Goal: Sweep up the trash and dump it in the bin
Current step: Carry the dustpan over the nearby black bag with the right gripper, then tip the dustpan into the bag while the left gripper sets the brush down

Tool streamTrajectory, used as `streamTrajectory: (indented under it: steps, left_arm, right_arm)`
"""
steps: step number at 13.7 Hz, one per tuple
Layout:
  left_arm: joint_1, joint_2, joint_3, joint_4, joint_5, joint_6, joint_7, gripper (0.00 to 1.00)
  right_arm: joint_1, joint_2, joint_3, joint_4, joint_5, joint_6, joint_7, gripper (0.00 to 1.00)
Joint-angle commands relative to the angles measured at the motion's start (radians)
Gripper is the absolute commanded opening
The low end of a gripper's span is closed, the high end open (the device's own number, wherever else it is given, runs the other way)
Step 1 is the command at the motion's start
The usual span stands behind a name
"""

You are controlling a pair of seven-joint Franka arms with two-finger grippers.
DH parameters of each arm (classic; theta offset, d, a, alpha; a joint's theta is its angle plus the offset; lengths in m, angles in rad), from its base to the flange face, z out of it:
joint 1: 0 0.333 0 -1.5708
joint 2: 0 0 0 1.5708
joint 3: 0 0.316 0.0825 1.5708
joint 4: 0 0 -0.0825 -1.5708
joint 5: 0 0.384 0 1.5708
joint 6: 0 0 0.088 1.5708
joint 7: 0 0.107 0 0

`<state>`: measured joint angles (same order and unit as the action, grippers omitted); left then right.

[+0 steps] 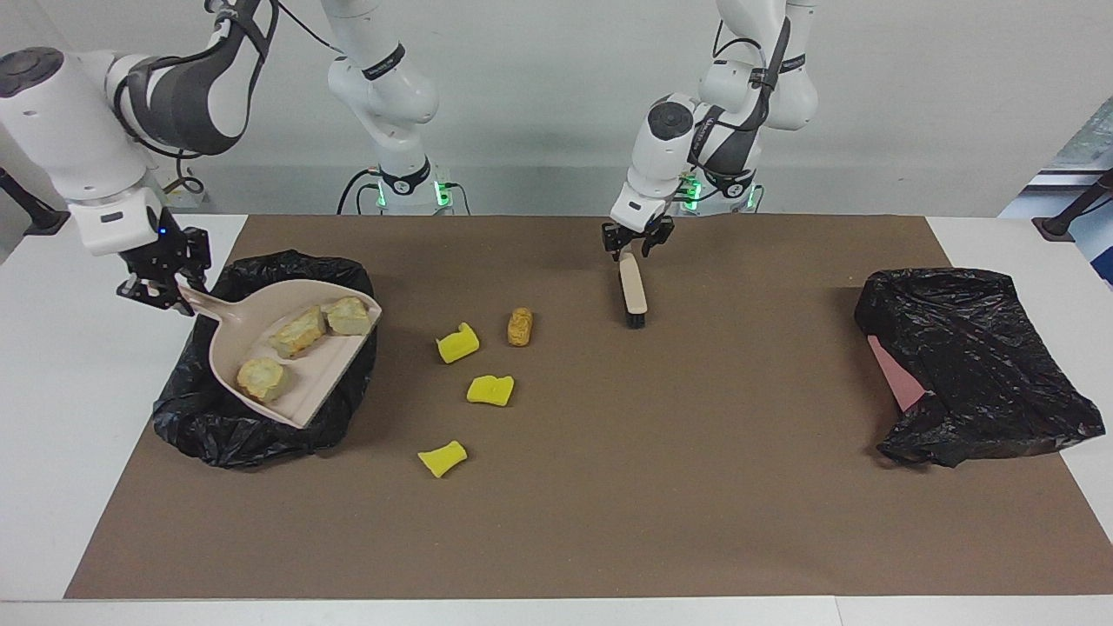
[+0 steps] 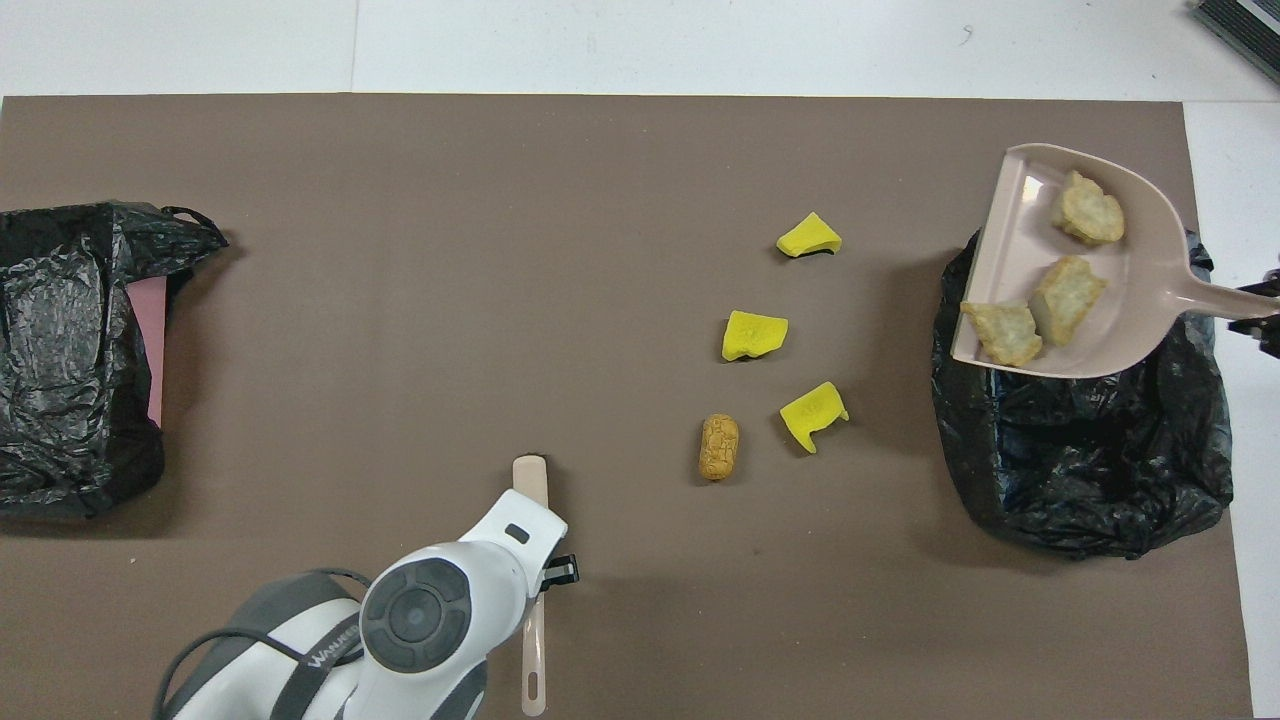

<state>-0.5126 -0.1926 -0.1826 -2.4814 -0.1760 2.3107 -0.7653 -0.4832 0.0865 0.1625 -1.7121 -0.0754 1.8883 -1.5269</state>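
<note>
Facing view: right gripper pinched shut on the dustpan handle, pan held tilted over the black-bagged bin at the right arm's end of the surface. Three tan pieces lie in the pan. Left gripper spread over the brush handle. Yellow chunks and brown nugget on the surface between the grippers.

Overhead view: tan pieces in the pan above the bin. The nugget is the piece closest to the brush, with the yellow chunks farther from the robots.

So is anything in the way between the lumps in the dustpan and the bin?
No, nothing visible. The right hand holds the dustpan over the black-bagged bin, with the three tan pieces on it. The open bag lies right under the pan's lip.
</note>
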Motion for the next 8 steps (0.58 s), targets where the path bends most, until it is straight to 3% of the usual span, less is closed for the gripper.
streamTrajectory:
  steps: [1, 6, 8]
  left_arm:
    - [0.097, 0.054, -0.003, 0.119, 0.041, -0.011, 0.012, 1.00]
    - [0.270, 0.192, -0.002, 0.323, 0.092, -0.019, 0.242, 1.00]
    - [0.337, 0.214, 0.002, 0.396, 0.090, -0.092, 0.370, 1.00]
  right_arm:
    - [-0.034, -0.031, 0.012, -0.027, -0.129, 0.035, 0.034, 0.00]
    - [0.050, -0.025, 0.015, -0.035, -0.444, 0.037, 0.243, 0.00]
    - [0.101, -0.031, 0.015, -0.043, -0.544, 0.011, 0.306, 0.00]
